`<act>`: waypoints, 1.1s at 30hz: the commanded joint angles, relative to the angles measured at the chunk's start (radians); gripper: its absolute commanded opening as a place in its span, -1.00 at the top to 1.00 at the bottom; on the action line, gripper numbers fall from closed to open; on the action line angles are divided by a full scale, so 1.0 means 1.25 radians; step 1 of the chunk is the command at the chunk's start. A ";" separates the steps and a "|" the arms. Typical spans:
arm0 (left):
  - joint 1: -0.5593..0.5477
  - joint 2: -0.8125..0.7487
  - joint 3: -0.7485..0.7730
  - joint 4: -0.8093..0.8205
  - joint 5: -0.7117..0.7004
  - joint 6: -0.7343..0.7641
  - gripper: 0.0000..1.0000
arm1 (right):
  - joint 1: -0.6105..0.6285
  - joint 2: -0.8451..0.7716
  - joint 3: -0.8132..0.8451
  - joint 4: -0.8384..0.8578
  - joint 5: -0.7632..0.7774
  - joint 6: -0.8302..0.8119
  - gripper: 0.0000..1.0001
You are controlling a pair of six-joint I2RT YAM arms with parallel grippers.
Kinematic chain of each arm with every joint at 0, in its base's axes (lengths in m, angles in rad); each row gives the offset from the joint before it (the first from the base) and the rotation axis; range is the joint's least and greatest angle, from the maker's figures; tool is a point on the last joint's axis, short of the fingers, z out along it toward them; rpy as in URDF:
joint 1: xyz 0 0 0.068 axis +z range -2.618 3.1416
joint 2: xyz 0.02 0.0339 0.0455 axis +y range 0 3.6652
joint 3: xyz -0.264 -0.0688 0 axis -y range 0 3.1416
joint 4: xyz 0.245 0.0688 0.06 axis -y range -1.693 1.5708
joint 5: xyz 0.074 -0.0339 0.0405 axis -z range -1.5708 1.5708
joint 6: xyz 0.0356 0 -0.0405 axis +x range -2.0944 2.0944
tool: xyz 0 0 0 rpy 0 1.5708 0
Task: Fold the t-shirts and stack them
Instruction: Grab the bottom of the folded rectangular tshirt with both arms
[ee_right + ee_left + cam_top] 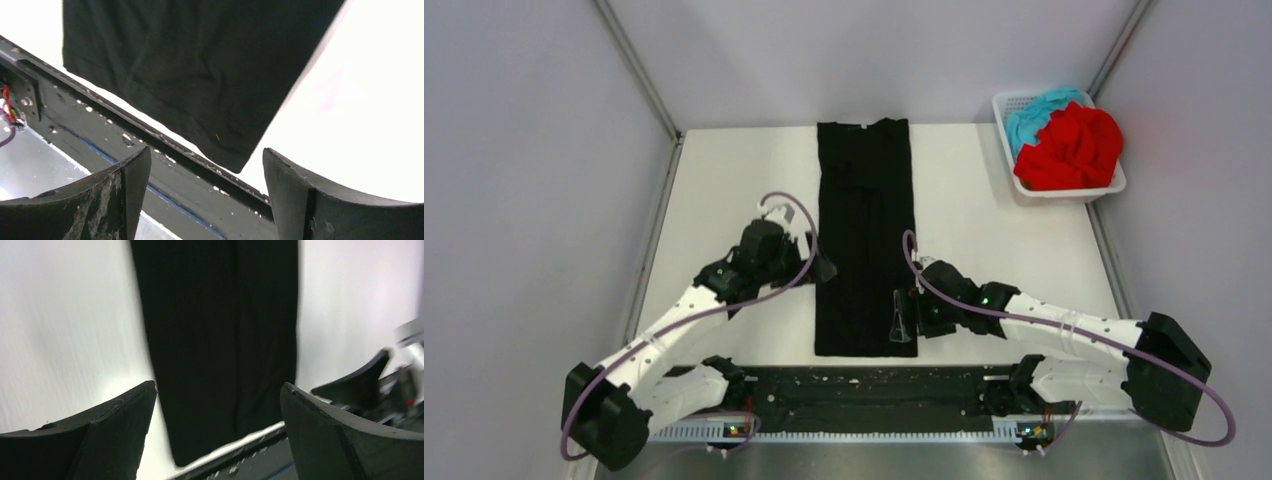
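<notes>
The black t-shirt (865, 235) lies flat on the white table as a long narrow strip, folded lengthwise, running from the back edge to near the front rail. It also shows in the left wrist view (220, 335) and the right wrist view (190, 65). My left gripper (816, 262) is open and empty, hovering at the strip's left edge. My right gripper (902, 318) is open and empty, above the strip's near right corner. The red t-shirt (1072, 148) and the teal-blue t-shirt (1036, 112) lie bunched in the basket.
A white mesh basket (1064, 190) stands at the table's back right corner by the wall. A dark rail (864, 395) runs along the near edge between the arm bases. Grey walls close in the left, back and right sides.
</notes>
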 commanded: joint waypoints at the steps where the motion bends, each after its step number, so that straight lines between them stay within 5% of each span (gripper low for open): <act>1: -0.025 -0.110 -0.146 -0.116 -0.008 -0.092 -0.97 | 0.017 0.033 -0.011 0.005 -0.019 0.081 -0.58; 8: -0.088 -0.154 -0.280 -0.134 0.111 -0.222 -0.92 | 0.028 0.049 -0.049 -0.009 0.035 0.161 -0.17; 14: -0.146 -0.175 -0.358 -0.088 0.099 -0.318 -0.79 | 0.030 0.087 -0.068 0.025 0.035 0.180 -0.06; 20: -0.164 -0.162 -0.387 -0.036 0.080 -0.337 -0.52 | 0.037 0.113 -0.083 0.063 0.017 0.195 0.35; 24: -0.176 -0.118 -0.386 -0.023 0.067 -0.337 -0.12 | 0.037 0.102 -0.096 0.057 0.019 0.206 0.66; 31: -0.182 -0.055 -0.396 0.020 0.018 -0.338 0.28 | 0.037 0.090 -0.113 0.057 0.013 0.212 0.86; 32: -0.182 -0.048 -0.399 0.026 0.008 -0.340 0.38 | 0.038 0.089 -0.113 0.060 0.011 0.210 0.89; 33: -0.182 -0.040 -0.400 0.028 -0.001 -0.342 0.68 | 0.038 0.089 -0.113 0.063 0.006 0.208 0.93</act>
